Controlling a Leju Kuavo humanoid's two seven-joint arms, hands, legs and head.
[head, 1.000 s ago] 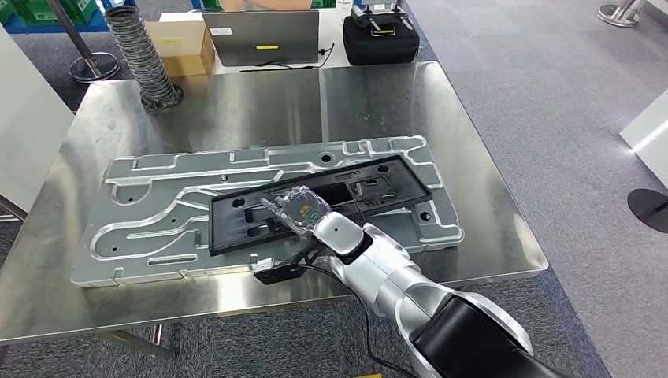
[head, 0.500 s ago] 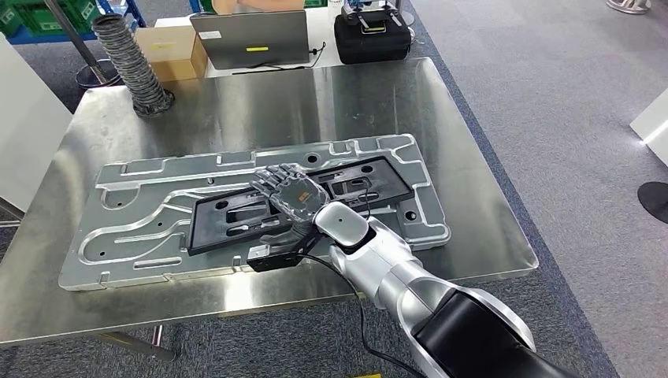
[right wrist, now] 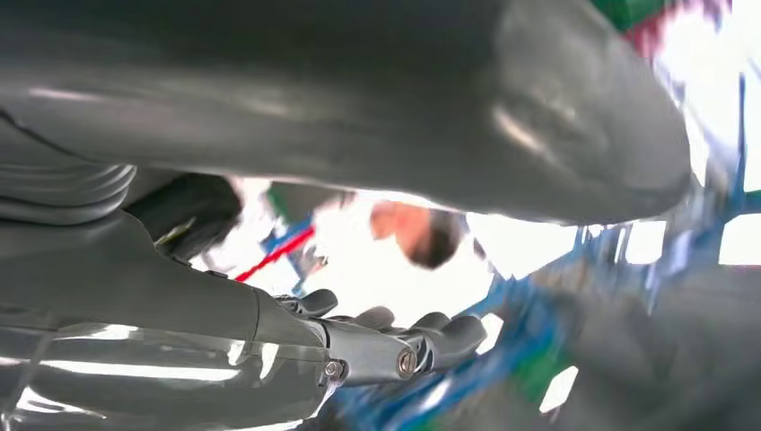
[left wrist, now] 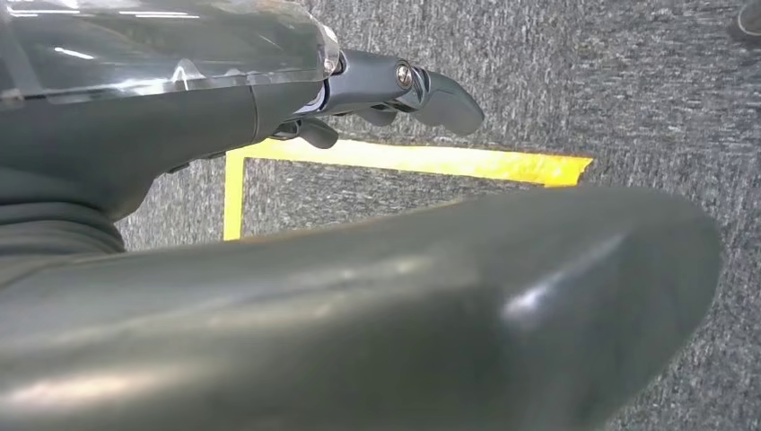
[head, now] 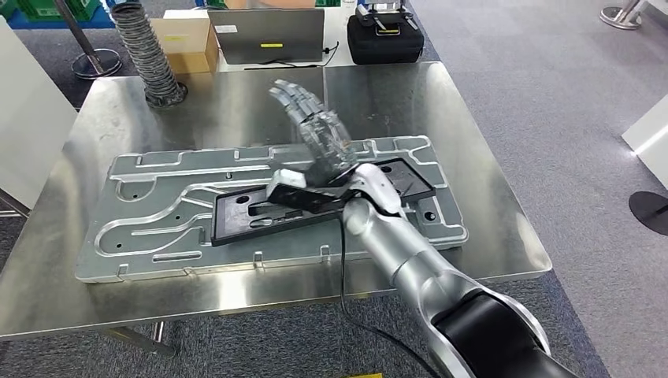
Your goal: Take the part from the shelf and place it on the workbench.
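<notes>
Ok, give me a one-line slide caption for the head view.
Right robot hand, fingers spread, raised above the black part lying on the ribbed metal plate on the steel workbench.

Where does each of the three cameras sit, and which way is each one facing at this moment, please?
Head view: high on the body, looking forward and down at the steel workbench with the black part on the grey plate; the right arm rises from below, its right hand lifted with fingers spread.
Left wrist view: behind the left hand, facing grey carpet with yellow tape.
Right wrist view: behind the right hand, facing up and outward into a blurred bright room.
Shared: head and right wrist views both show the right hand.
</notes>
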